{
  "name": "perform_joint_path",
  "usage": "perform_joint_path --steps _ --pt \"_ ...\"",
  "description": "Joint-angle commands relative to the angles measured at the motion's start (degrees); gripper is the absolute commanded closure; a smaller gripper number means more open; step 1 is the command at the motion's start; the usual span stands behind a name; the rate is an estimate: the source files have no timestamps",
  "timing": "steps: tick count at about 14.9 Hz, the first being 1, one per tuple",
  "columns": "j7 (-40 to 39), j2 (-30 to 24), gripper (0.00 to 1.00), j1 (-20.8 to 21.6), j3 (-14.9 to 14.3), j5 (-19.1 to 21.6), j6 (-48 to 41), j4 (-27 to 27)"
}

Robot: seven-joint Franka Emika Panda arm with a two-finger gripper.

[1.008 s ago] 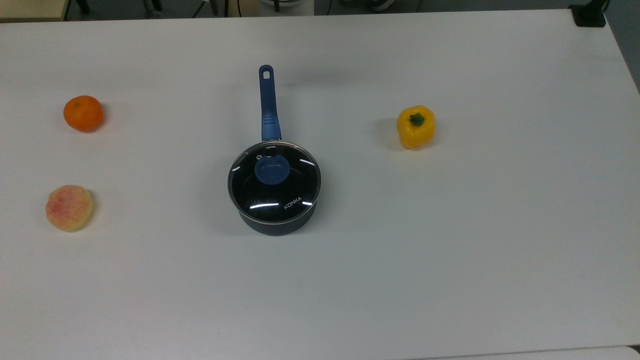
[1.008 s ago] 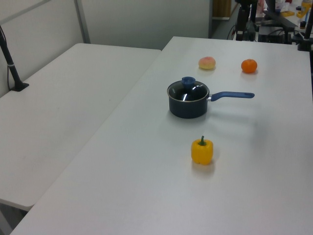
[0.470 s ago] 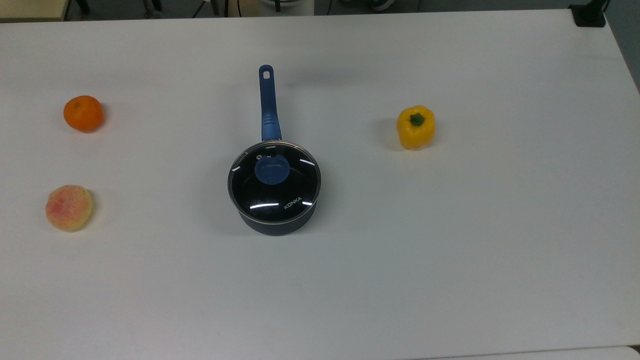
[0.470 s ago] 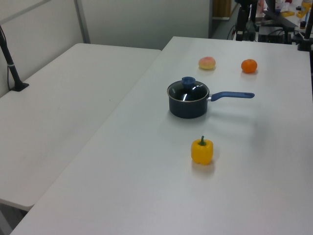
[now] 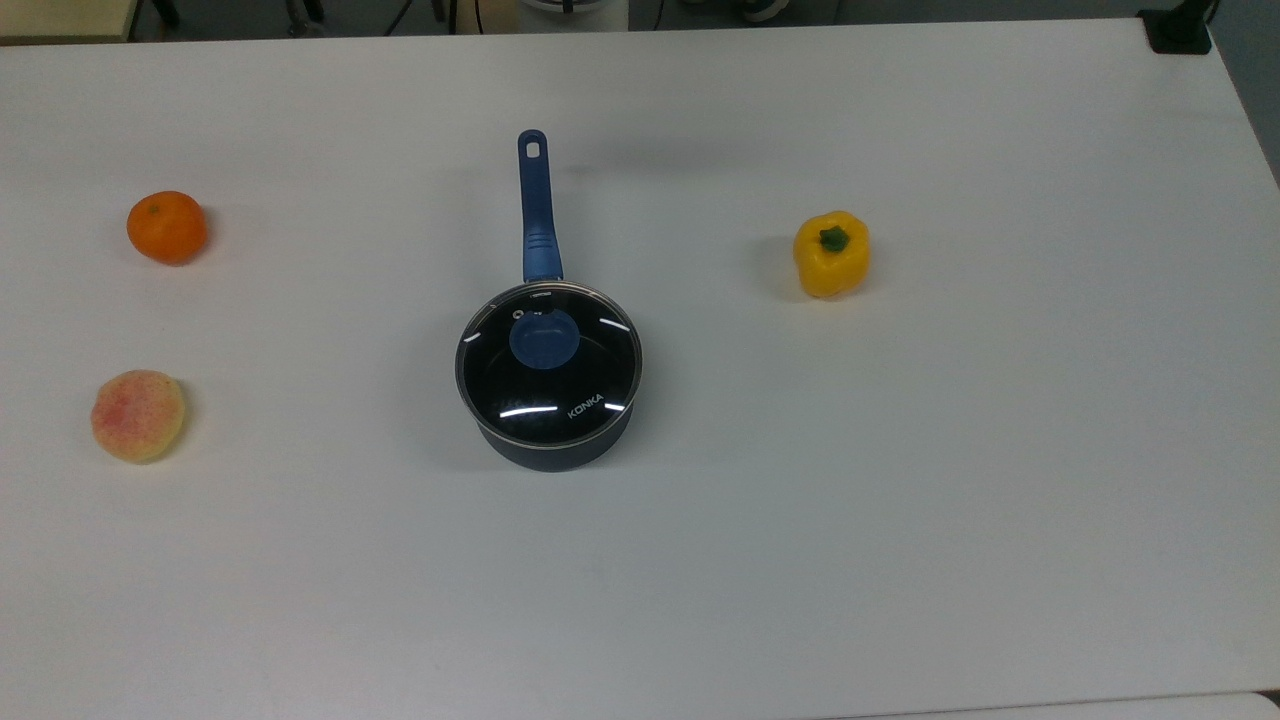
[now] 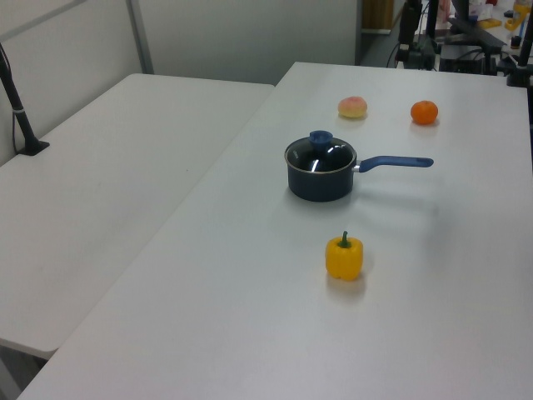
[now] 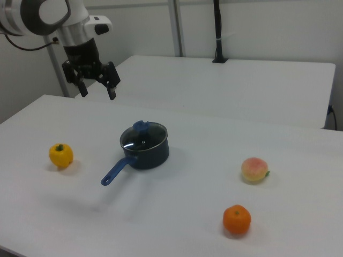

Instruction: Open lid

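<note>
The round glass lid (image 5: 560, 385) with its blue knob (image 5: 544, 338) and white "KONKA" lettering sits closed on the dark saucepan (image 5: 553, 453), mid-table. The pan's long blue handle (image 5: 535, 205) points to the top view's upper edge. The lid (image 6: 321, 155) also shows in the left view and the lid (image 7: 143, 136) in the right view. My gripper (image 7: 98, 92) hangs open and empty in the air, up and to the right view's left of the pan, well apart from the lid.
A yellow bell pepper (image 5: 831, 254) stands to the top view's right of the pan. An orange (image 5: 166, 227) and a peach (image 5: 137, 415) lie at the top view's far left. A second white table (image 6: 100, 183) adjoins in the left view.
</note>
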Motion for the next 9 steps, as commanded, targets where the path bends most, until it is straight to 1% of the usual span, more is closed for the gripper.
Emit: perform_joint_path --steps 1,3,5,7,9 --pt "-1.61 8.08 0.00 0.40 -0.74 0.53 -3.73 9.50" --pt "-2.57 9.93 0.00 0.40 -0.82 0.53 -3.20 10.99" --pt "-3.90 12.82 0.00 0.23 -1.18 0.62 -2.59 13.63" --pt "-4.08 15.11 0.00 0.05 -1.35 2.37 1.08 14.34" --pt "-3.99 17.92 0.00 0.05 -1.35 2.73 5.74 13.91"
